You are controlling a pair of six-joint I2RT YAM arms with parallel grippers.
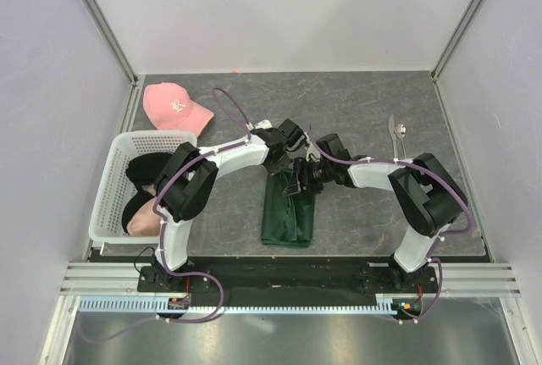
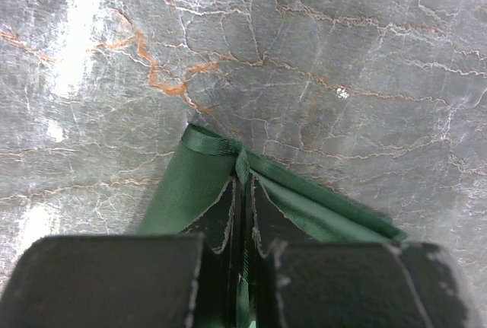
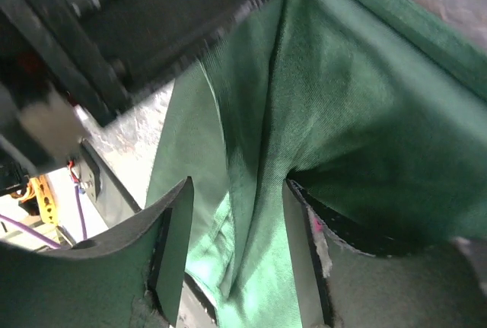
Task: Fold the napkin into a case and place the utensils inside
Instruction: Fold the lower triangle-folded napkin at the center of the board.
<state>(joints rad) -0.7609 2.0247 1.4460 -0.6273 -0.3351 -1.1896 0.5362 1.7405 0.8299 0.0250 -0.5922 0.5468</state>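
Observation:
The dark green napkin [image 1: 288, 217] lies folded into a narrow strip on the grey mat in the middle. My left gripper [image 1: 285, 163] is at its far end, and the left wrist view shows it [image 2: 242, 183] shut on the hemmed corner of the napkin [image 2: 190, 183]. My right gripper [image 1: 299, 183] is just beside it over the same end. In the right wrist view it [image 3: 236, 214] is open, with folds of the napkin [image 3: 342, 100] between and over its fingers. The two silver utensils [image 1: 398, 132] lie side by side at the far right of the mat, apart from both grippers.
A pink cap [image 1: 174, 107] lies at the far left. A white basket [image 1: 110, 180] at the left edge holds a black garment [image 1: 148, 166] and a pale item. White walls close in the mat on three sides.

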